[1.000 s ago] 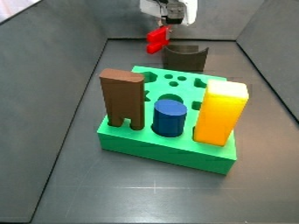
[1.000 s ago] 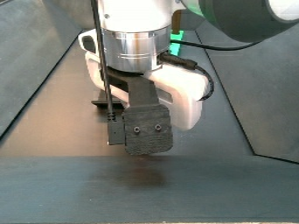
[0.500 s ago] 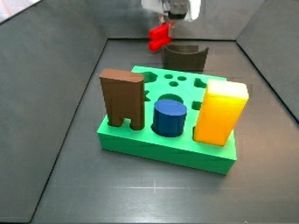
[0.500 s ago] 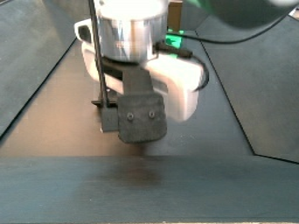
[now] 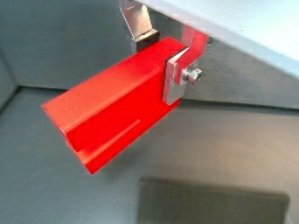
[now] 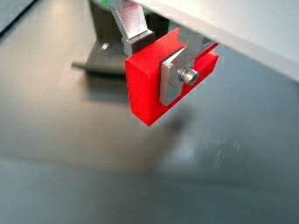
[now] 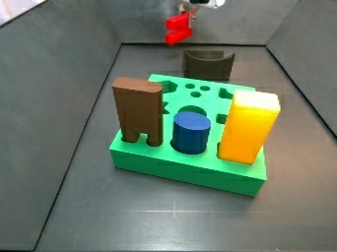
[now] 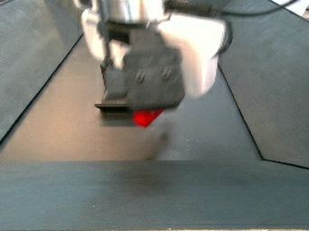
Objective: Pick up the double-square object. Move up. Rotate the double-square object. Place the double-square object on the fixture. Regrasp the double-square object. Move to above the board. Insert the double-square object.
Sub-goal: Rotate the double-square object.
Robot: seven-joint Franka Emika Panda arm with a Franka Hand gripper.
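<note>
Since the earlier frame the end effector (image 7: 180,14) has risen, carrying the red block (image 7: 176,27) higher above the fixture (image 7: 207,65). Its fingers (image 5: 177,74) clamp the block, held clear of the floor, presumably to allow rotation before placing.

The claw (image 5: 163,54) hangs high above the floor, its silver fingers (image 6: 177,76) clamped on a red piece.
</note>
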